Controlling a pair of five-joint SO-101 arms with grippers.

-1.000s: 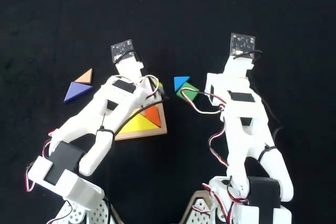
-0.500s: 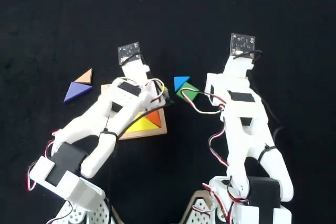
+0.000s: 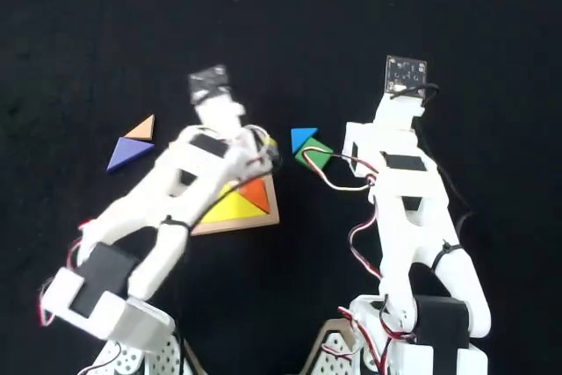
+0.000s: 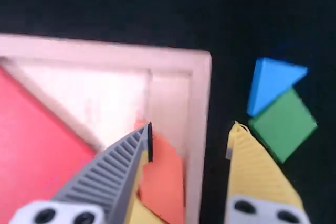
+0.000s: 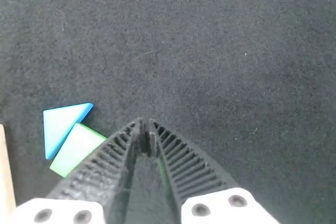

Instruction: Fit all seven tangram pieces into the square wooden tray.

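The left arm (image 3: 167,195) swings. Half a second ago it eases right, and now its wrist sits a little farther and back to the left over the wooden tray (image 3: 263,215). It covers the tray's far left corner again. Its near end shifts slightly left and nearer.

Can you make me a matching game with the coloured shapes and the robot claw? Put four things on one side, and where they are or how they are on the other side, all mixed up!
Things:
1. yellow triangle
2. green square
3. purple triangle
4. right gripper

Places or states:
A. shut, holding nothing
B. inside the wooden tray
C. outside the tray, touching the blue triangle
D. outside the tray, next to the peach triangle

Pairs: 1-B, 2-C, 3-D, 4-A
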